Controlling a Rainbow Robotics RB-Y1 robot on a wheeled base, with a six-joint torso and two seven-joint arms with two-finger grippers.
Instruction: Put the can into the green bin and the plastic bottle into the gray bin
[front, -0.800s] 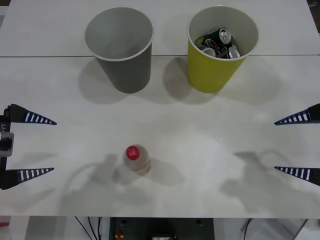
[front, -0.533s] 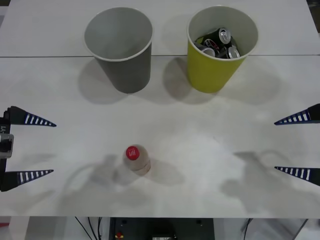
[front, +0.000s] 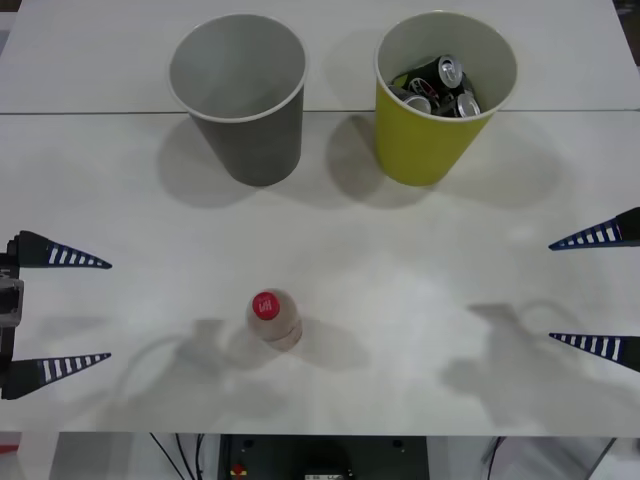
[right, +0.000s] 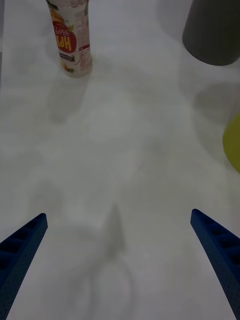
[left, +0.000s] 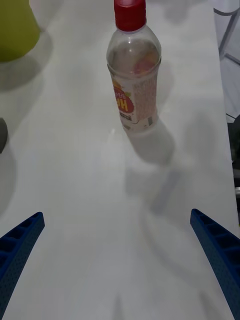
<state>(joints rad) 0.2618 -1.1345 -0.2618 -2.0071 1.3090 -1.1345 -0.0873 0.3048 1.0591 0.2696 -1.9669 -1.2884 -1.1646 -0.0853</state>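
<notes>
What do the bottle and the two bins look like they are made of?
The plastic bottle looks like clear glossy plastic: you see through its upper wall, under a red cap. The gray bin and the green bin look like matte paper or thin plastic, with rolled pale rims; which one, I cannot tell.

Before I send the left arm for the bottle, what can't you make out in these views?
- Gray bin: front view, its floor is hidden by its own wall.
- Green bin: front view, the cans overlap, so their count is unclear.
- Bottle: front view shows it from above, hiding the label; in the right wrist view its cap is cut off by the edge.
- Both grippers, left and right: bodies cut off; fingers open.
</notes>
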